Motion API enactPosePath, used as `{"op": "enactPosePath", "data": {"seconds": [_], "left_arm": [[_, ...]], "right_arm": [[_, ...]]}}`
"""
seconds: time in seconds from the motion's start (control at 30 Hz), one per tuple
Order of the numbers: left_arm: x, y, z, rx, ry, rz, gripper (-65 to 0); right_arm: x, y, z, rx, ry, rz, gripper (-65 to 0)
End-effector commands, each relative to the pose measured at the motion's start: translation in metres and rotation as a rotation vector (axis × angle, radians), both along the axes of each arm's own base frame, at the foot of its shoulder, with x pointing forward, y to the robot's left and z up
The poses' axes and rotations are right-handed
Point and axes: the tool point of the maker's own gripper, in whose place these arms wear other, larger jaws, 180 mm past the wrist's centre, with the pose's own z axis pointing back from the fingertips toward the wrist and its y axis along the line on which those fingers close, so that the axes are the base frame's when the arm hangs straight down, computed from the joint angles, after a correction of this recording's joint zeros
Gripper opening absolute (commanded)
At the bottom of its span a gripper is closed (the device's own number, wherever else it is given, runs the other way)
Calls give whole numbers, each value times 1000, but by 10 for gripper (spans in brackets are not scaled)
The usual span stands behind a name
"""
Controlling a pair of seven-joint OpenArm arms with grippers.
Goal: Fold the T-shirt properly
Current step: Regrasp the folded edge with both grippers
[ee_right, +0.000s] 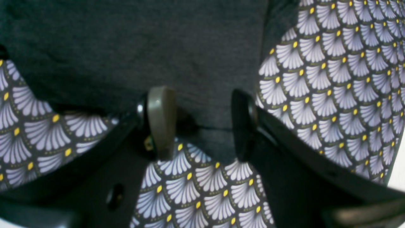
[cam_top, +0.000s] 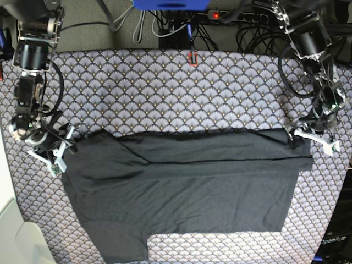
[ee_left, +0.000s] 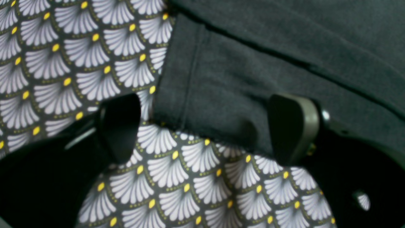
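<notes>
T-shirt (cam_top: 187, 192) edge between spread jaws of both left hand (ee_left: 202, 129) and right hand (ee_right: 197, 123); risks snagging patterned cloth (cam_top: 165, 93) beneath.

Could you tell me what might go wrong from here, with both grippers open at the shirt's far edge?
1. The left gripper straddles a bottom hem corner of the shirt lying flat on the patterned cloth; closing could pinch that cloth too.
2. The right gripper sits over stacked layers near a fold line, so it may catch only the top one.
3. The shirt already lies skewed in the base view; uneven lifts could wrinkle it further.
</notes>
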Motion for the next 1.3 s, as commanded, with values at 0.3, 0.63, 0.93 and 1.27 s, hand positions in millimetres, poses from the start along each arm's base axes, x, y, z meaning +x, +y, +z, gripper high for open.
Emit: {"op": "enactPosePath", "data": {"seconds": [0.3,0.63,0.93,1.27], "left_arm": [[6,11,-3,1,-50,34,-30],[6,8,-7,-5,-41,25,-30],[7,-1,-14,-12,-21,1,-268],[5,-4,-32,-49,25,13,-629]], "right_arm": [[14,-8,22,-12,-68,-2,-354],[14,-8,22,-12,-68,-2,-354],[17,-15,28,-25,-76,-5,-354],[13,-34,30,-13,-85,-68,-354]]}}
